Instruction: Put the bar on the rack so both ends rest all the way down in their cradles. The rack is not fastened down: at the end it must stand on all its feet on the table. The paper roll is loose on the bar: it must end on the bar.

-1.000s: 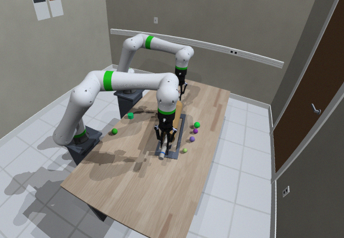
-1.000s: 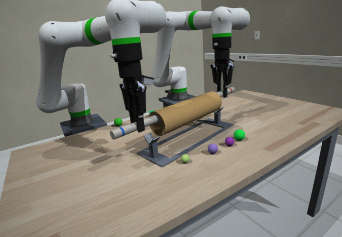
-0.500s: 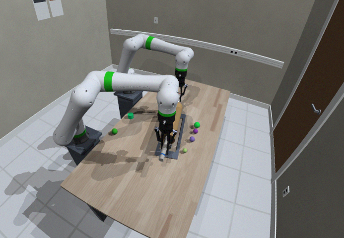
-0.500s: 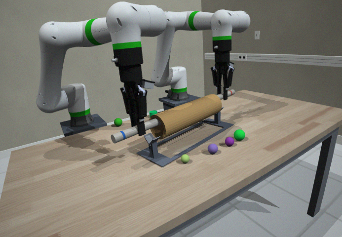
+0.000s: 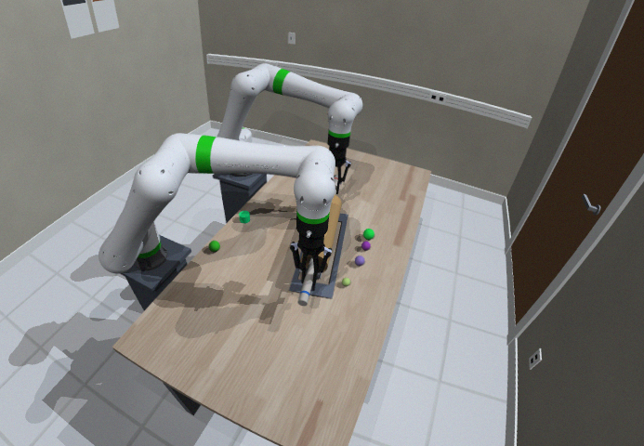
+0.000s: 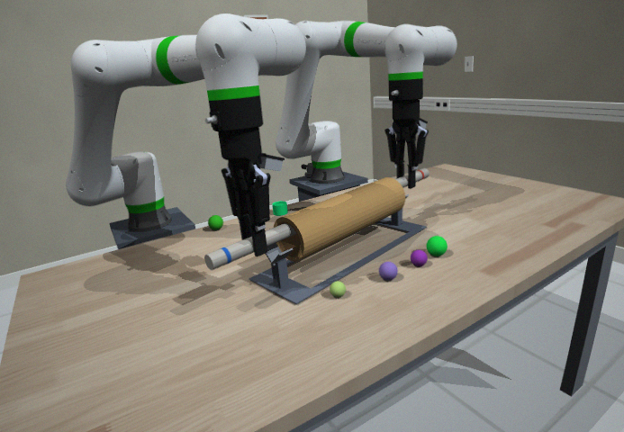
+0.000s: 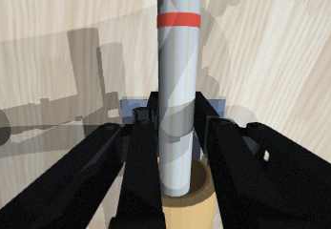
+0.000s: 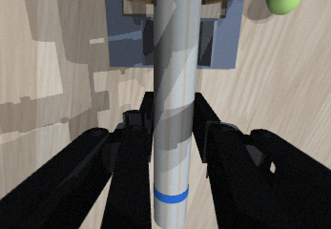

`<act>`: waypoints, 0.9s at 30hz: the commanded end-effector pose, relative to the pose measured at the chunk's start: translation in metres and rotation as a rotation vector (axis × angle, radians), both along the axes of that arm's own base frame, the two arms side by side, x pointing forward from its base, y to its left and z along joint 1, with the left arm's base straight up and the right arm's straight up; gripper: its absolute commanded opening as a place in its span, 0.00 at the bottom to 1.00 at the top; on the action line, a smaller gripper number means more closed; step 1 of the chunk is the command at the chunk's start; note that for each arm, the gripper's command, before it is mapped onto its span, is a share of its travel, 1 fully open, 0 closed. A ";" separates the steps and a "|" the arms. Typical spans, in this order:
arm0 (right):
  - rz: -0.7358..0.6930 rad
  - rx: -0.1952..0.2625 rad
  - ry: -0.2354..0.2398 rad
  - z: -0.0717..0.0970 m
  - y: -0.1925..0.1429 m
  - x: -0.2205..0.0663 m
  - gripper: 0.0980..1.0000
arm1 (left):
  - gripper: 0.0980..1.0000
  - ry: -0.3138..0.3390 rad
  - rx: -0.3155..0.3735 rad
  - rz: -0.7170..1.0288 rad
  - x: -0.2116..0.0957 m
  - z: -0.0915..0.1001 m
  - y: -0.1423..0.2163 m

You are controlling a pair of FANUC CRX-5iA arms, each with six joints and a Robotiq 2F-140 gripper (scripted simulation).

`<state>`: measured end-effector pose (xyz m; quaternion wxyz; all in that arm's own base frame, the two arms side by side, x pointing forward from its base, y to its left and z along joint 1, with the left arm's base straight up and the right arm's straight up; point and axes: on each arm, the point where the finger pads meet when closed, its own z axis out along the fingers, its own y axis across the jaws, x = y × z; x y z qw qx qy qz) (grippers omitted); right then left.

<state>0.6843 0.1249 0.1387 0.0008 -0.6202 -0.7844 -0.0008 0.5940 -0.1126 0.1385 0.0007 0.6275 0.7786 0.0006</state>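
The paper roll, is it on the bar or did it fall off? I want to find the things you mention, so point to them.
It's on: the bar (image 5: 308,279) (image 6: 271,238) (image 7: 177,72) (image 8: 175,95) pokes out both ends of the roll (image 5: 331,231) (image 6: 348,216) (image 7: 189,215).

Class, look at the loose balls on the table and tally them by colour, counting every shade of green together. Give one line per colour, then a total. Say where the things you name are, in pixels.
Green balls (image 5: 368,233) (image 6: 436,246) (image 8: 282,4): 3
Purple balls (image 5: 360,260) (image 6: 387,271): 2
Total: 5

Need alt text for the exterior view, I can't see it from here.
Two robot arms grip a pale bar near its ends, a tan paper roll around its middle, above a dark rack on a wooden table.
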 end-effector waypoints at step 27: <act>0.002 0.000 -0.002 -0.026 0.000 0.004 0.07 | 1.00 -0.002 0.000 0.002 0.003 -0.026 0.000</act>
